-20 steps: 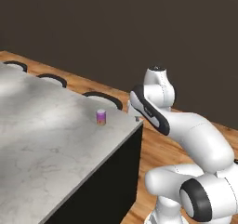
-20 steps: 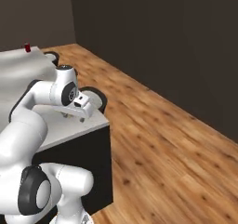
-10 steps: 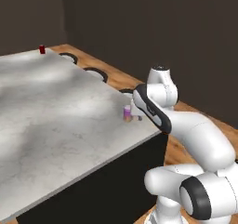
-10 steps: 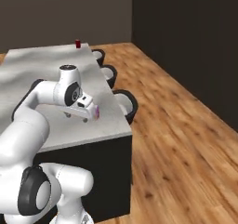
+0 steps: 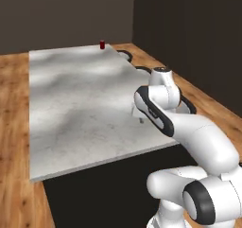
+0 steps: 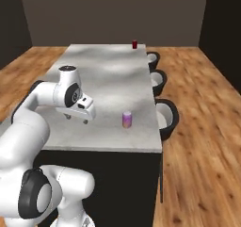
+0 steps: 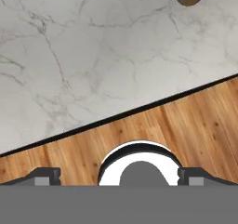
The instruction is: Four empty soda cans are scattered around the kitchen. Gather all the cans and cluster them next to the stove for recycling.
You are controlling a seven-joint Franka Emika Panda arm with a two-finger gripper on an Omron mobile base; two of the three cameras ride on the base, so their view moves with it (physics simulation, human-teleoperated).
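No legible txt anywhere.

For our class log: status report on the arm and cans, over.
Gripper open, empty, over marble counter. Purple can upright beside it, untouched. Red can at far end. Nothing between gripper and purple can.

Arm (image 5: 189,127): glossy white shells, rounded segs, fat tube links w/ dark grey/black rings at joints. Big white disc caps on lower joints near base (image 6: 33,198), rimmed in black. Upper link has black band along one side; top of wrist joint (image 6: 68,69) ends in small dark-ringed cap. Hand block (image 6: 82,109) white, boxy, small dark inset marks on its face. Finger tips (image 7: 44,175) dark grey, squared, w/ lighter pad patches.
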